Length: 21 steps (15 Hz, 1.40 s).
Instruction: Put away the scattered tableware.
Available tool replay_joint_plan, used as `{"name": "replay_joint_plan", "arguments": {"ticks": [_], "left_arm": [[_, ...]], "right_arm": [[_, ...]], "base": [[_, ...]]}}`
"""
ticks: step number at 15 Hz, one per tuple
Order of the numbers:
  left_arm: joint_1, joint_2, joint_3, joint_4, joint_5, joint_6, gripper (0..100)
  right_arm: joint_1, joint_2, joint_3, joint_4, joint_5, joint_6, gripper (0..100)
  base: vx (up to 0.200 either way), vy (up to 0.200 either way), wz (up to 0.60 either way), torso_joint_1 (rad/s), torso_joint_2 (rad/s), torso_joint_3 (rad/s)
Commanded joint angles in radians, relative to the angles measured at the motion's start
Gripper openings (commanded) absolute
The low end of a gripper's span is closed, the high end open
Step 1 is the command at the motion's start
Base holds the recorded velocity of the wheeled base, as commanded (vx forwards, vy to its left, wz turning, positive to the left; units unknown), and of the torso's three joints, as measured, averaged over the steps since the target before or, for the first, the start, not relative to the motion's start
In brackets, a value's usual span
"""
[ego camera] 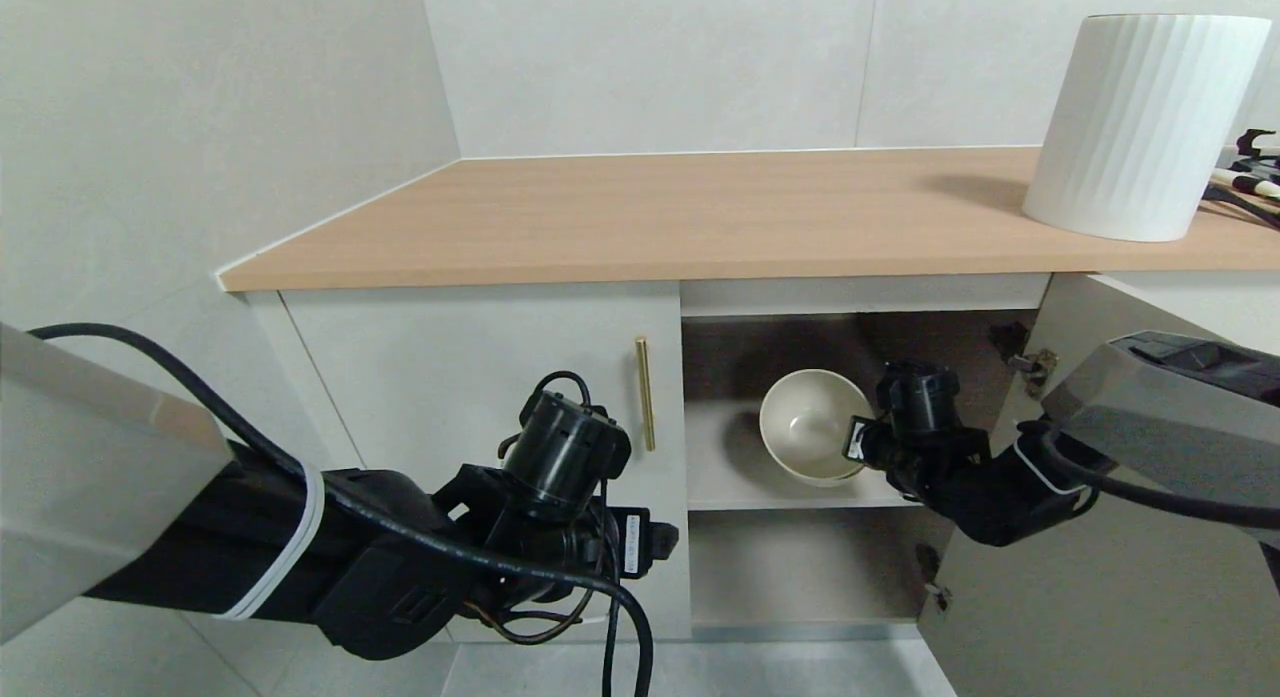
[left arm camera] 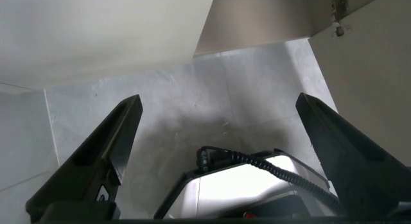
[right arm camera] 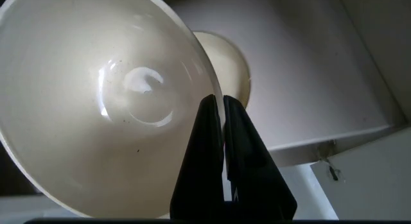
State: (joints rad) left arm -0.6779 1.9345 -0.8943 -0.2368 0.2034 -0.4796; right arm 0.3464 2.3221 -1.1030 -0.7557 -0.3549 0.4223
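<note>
Right tool, closed on the rim of the bowl, one finger inside and one outside. The bowl is tilted, its mouth facing out of the cabinet, just above the shelf; whether it touches the shelf cannot be told. The right door stands open. Left tool, open and gripping nothing, points at the floor before the closed left door. A ribbed white container stands on the worktop.

No readable text anywhere.
</note>
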Motion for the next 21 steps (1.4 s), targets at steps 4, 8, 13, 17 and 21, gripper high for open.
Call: {"name": "replay_joint_plan", "arguments": {"ticks": [4,8,13,17,21], "left_arm": [[0.000,0.003,0.000,0.001,0.001,-0.001,100],[0.000,0.003,0.000,0.001,0.001,-0.001,100],[0.000,0.004,0.000,-0.001,0.001,-0.002,100],[0.000,0.004,0.000,0.001,0.001,-0.001,100],[0.000,0.004,0.000,-0.001,0.001,-0.002,100]], "right_arm": [[-0.024,0.063,-0.049,-0.001,-0.001,0.001,0],[-0.035,0.086,-0.071,-0.001,-0.001,0.003,0],[-0.038,0.102,-0.080,0.001,-0.001,0.001,0],[-0.038,0.109,-0.086,0.001,-0.001,0.001,0],[-0.038,0.109,-0.083,0.001,-0.001,0.001,100]], "base": [[0.000,0.000,0.00,0.000,0.00,0.000],[0.000,0.000,0.00,0.000,0.00,0.000],[0.000,0.000,0.00,0.000,0.00,0.000],[0.000,0.000,0.00,0.000,0.00,0.000],[0.000,0.000,0.00,0.000,0.00,0.000]]}}
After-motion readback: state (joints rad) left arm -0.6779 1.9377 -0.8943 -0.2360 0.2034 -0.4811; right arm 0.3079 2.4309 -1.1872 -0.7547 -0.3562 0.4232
